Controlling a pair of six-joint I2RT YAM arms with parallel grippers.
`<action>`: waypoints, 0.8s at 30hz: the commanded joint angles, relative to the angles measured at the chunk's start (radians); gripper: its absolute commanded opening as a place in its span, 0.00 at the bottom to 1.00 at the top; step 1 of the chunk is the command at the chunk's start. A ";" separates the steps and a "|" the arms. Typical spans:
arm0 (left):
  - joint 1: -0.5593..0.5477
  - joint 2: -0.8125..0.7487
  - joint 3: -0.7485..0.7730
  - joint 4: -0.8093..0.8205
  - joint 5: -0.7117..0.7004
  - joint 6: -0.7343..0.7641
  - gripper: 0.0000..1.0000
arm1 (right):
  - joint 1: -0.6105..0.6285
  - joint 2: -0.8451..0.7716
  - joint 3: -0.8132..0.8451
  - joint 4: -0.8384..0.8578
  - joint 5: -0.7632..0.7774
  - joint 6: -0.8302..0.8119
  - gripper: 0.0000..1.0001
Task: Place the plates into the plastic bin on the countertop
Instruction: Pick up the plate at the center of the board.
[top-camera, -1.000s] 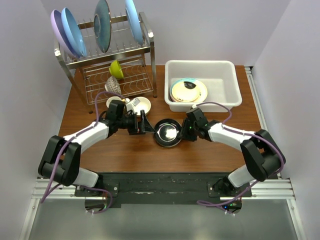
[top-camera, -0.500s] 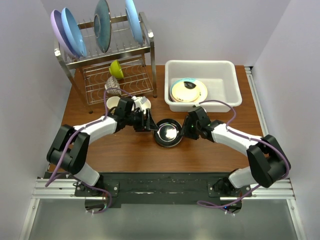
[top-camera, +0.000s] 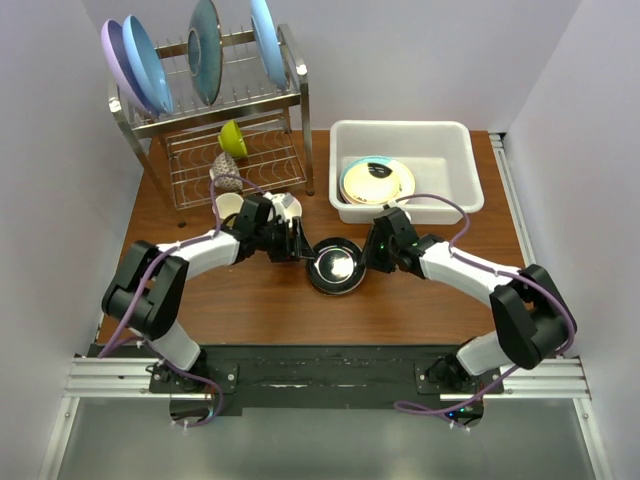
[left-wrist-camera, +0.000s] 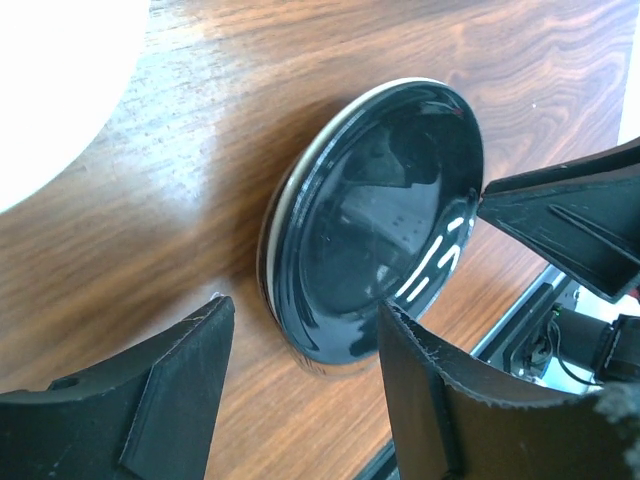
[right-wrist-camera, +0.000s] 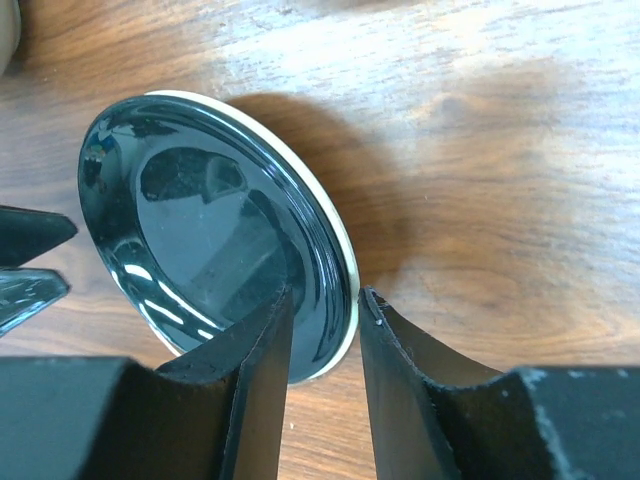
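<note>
A glossy black plate (top-camera: 335, 265) with a pale rim lies on the countertop (top-camera: 260, 300), between both arms. My right gripper (top-camera: 369, 256) (right-wrist-camera: 325, 296) is partly open astride its right rim (right-wrist-camera: 345, 290), one finger inside the dish and one outside. My left gripper (top-camera: 299, 250) (left-wrist-camera: 305, 306) stands open astride the plate's (left-wrist-camera: 375, 215) left edge, with one finger over the dish and the other out on the wood, away from the rim. The plastic bin (top-camera: 455, 165) at the back right holds a teal-and-cream plate (top-camera: 376, 182).
A steel wire rack (top-camera: 215, 130) at the back left carries large blue, lilac and teal plates, a green bowl (top-camera: 233, 138) and a patterned cup. A small cream dish (top-camera: 284, 208) and a cream cup (top-camera: 227, 206) sit just behind my left arm.
My left gripper has slid right onto the black plate's left edge and its jaws have narrowed. The right gripper stayed at the right rim, shifting slightly.
</note>
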 joint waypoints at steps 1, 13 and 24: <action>-0.020 0.044 0.043 0.075 0.018 -0.010 0.63 | 0.002 0.016 0.047 0.033 0.030 -0.019 0.35; -0.050 0.061 0.048 0.102 0.031 -0.016 0.62 | 0.002 0.028 0.034 0.080 -0.023 -0.012 0.31; -0.063 0.079 0.051 0.102 0.023 -0.013 0.54 | 0.003 -0.064 0.029 0.058 -0.034 -0.016 0.28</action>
